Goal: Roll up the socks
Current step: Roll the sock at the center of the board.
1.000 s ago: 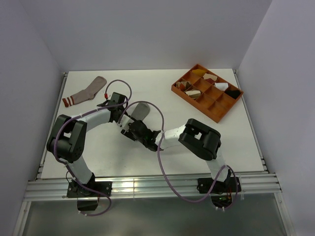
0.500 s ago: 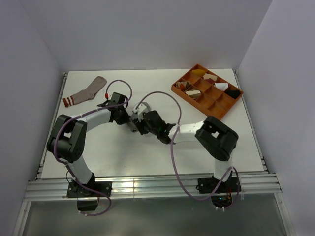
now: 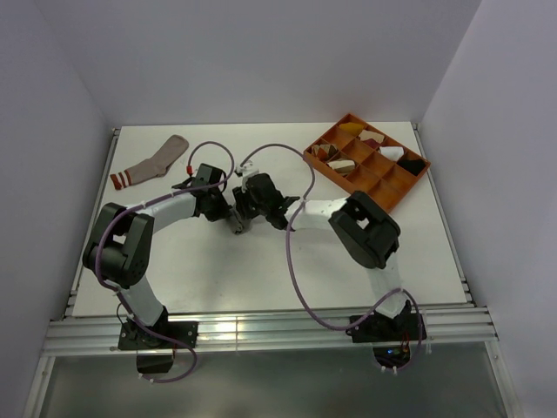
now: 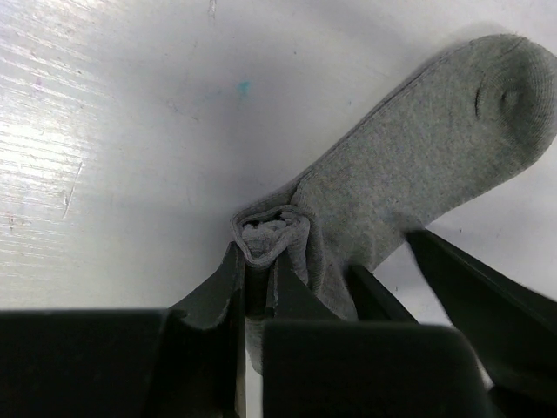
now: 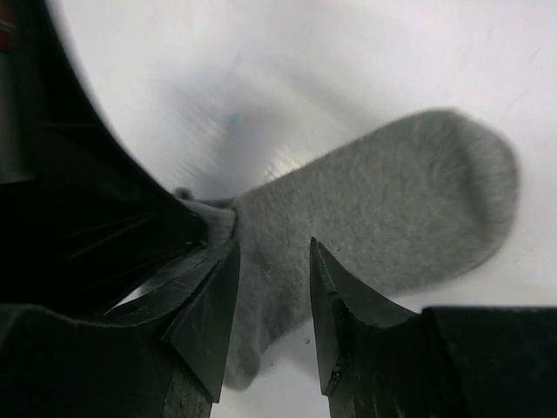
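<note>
The top view takes in the whole tabletop (image 3: 261, 279) and counts out two socks, two arms and one orange tray (image 3: 383, 190) at the far right with small cloth bundles (image 3: 341, 165) in some of its compartments. The pink sock (image 3: 155, 161), with red and white stripes at the cuff, lies flat at the far left, well apart from both arms. From above, the grey sock is nearly hidden under the two hands, which meet at the middle of the tabletop.

The wrist views show what that view cannot. The grey sock (image 4: 435, 139) lies flat with its rounded toe pointing away and its other end bunched into a small fold. The left hand (image 4: 258, 257) is clamped on that fold. The right hand (image 5: 272, 248) is just beside it, fingers apart and straddling the sock's middle, with knit showing in the gap between them.
</note>
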